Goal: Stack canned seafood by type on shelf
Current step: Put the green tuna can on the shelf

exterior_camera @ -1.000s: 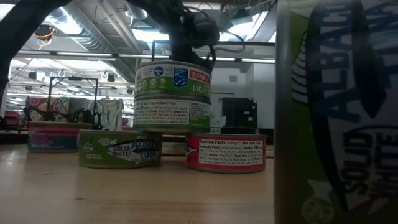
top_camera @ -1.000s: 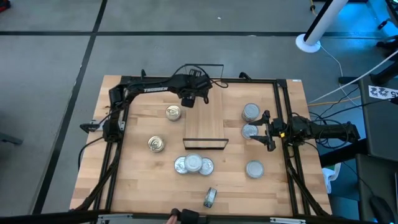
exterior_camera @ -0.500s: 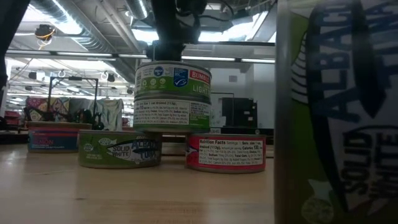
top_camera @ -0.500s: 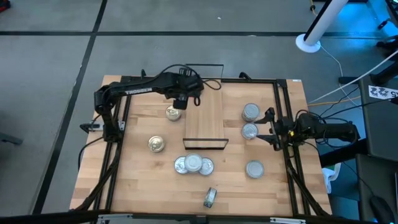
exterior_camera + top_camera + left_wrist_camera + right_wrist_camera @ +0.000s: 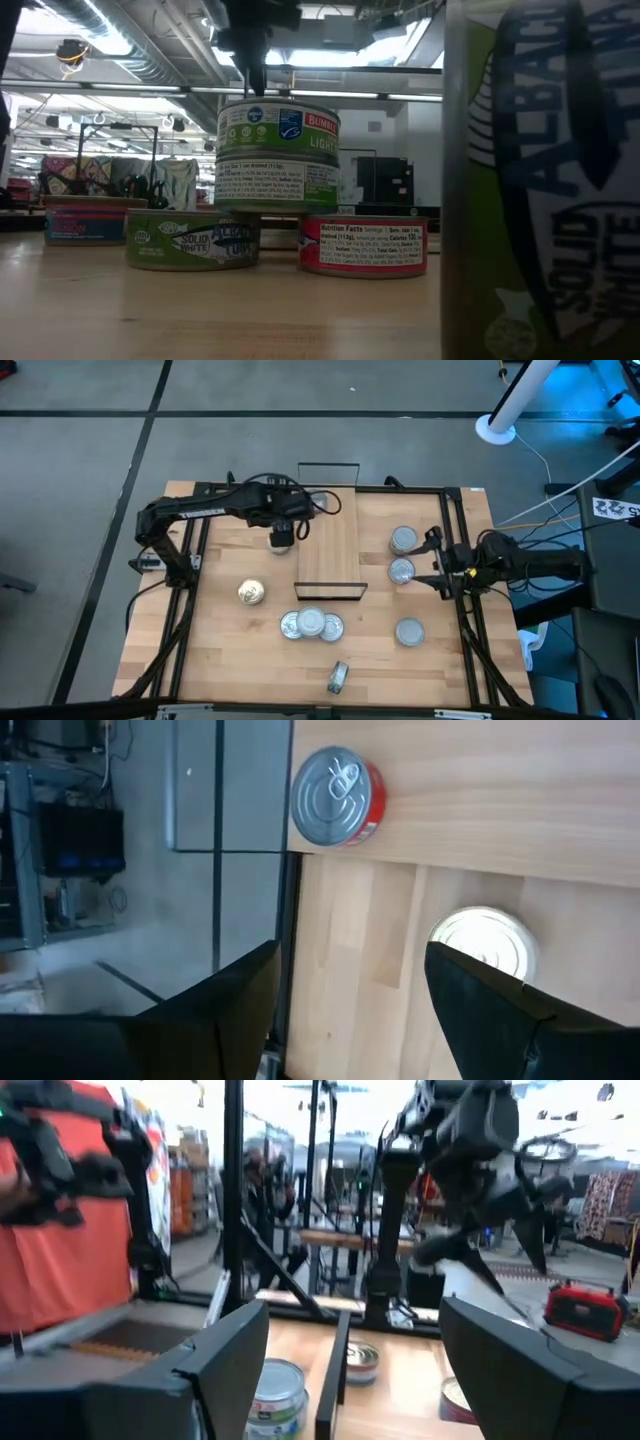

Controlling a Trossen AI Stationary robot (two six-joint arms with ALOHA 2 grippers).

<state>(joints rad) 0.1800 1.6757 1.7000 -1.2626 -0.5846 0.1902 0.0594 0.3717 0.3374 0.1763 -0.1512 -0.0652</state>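
We start with the table (image 5: pixel 230 660), a wooden top with the shelf (image 5: pixel 335 555) lying near its centre, long axis running 12 to 6 o'clock, wire frames at both short ends. The shelf board is nearly bare: one tin sits at its 12 o'clock end, so by our reading the stacking has begun.

The left arm (image 5: pixel 200 510) reaches in from 9 o'clock toward the shelf's 10 o'clock corner. The right arm (image 5: pixel 530 565) is rising at 3 o'clock.

The left gripper (image 5: pixel 282 530) hangs right over a tin (image 5: pixel 483 940) just off the shelf's 9 o'clock edge. Its wrist view shows the fingers (image 5: pixel 215 1005) spread wide, the silver top between them, nothing gripped. The right gripper (image 5: pixel 435 565) is parted wide too and empty, pointing at the tins near it.

Tins, going round the shelf:
- a cluster of four (image 5: pixel 312 625) at 6 o'clock, two stacked on two
- two (image 5: pixel 403 555) at 3 o'clock
- one (image 5: pixel 408 631) at 4 o'clock
- one gold-topped (image 5: pixel 250 592) at 8 o'clock
- one on its side (image 5: pixel 338 677) at the 6 o'clock table edge
- the red-labelled one (image 5: pixel 335 785) on the shelf, in the left wrist view.

The low view shows mixed labels in the cluster, a green-and-white tin (image 5: pixel 277 155) on top. We judge nearly everything is left: sort by type, then lift each onto the shelf.
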